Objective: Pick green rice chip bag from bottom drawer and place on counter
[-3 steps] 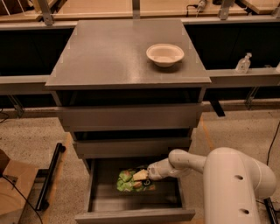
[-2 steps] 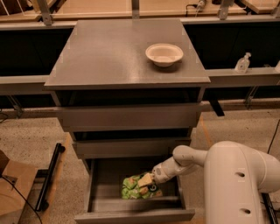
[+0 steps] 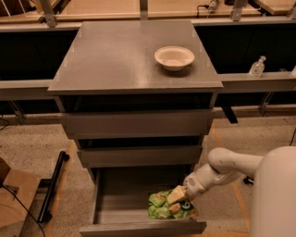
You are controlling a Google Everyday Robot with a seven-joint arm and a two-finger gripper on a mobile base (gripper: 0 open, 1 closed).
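Looks like the lift step: the gripper [image 3: 178, 196] is clamped on the green rice chip bag [image 3: 162, 209] and lifting it out of the open bottom drawer, and next comes the rest of the way up to the counter [image 3: 115, 55].

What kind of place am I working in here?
Probably a lab or test workspace, not a home kitchen: a standalone grey metal drawer cabinet, wooden tabletops behind it, speckled floor. The gripper is lifting the green rice chip bag out of the bottom drawer.
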